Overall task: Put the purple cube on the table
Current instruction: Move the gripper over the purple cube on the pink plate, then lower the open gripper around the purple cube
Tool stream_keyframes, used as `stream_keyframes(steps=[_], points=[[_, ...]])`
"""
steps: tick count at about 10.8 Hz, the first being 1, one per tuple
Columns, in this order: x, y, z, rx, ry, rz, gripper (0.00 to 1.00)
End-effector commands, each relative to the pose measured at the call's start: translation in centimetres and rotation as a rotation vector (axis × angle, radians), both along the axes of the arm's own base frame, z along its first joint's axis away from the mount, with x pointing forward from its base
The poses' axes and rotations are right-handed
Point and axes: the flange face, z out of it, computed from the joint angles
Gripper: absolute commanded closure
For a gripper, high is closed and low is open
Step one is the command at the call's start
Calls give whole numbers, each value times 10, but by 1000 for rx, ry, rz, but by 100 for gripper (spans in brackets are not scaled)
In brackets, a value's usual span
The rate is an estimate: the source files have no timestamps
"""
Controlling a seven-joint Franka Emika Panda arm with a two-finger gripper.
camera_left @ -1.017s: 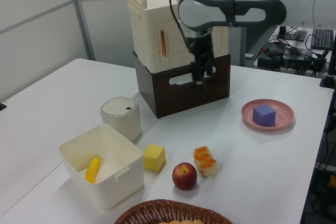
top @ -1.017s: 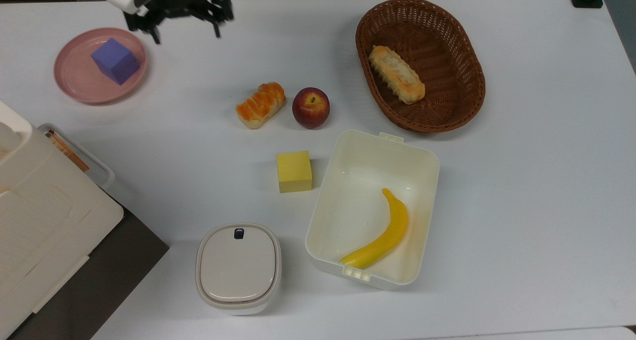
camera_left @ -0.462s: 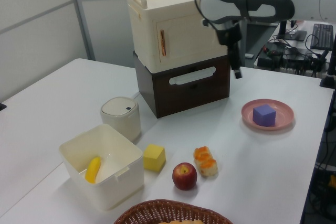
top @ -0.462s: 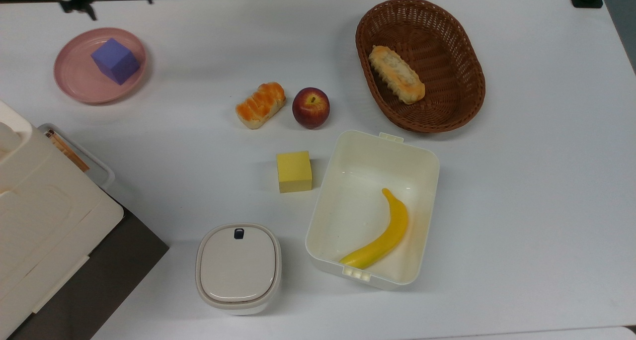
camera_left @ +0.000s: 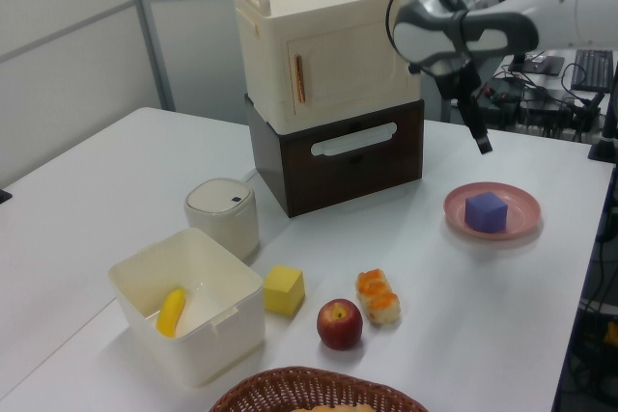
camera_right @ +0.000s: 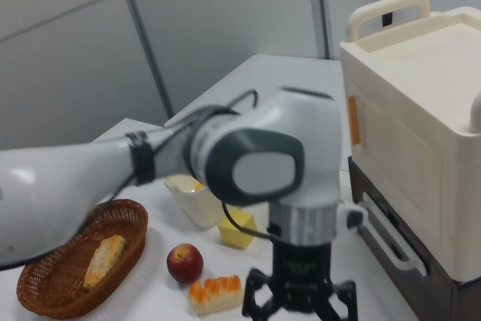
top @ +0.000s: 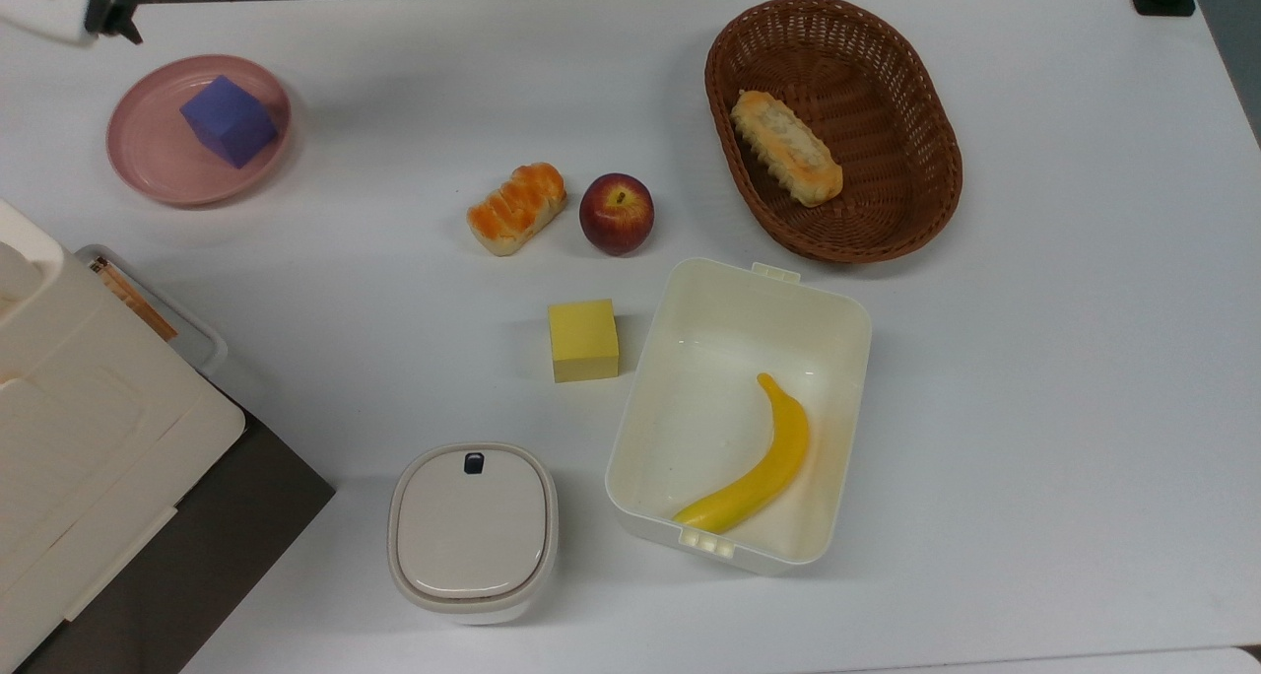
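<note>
Resting: purple cube [top: 229, 120] on pink plate [top: 148, 162].

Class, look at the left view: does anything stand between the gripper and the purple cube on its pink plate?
Nothing visible does. The gripper hangs in open air above the pink plate, and the purple cube sits alone on it, its top uncovered.
</note>
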Motion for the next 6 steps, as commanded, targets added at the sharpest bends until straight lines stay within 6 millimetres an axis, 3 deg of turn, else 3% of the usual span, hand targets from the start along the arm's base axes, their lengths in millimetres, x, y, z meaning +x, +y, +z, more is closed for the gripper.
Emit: stream_keyframes(steps=[1,6], points=[[4,-13,-44,-9,70,37,0],[2,-24,-108,-45,147,79,0]])
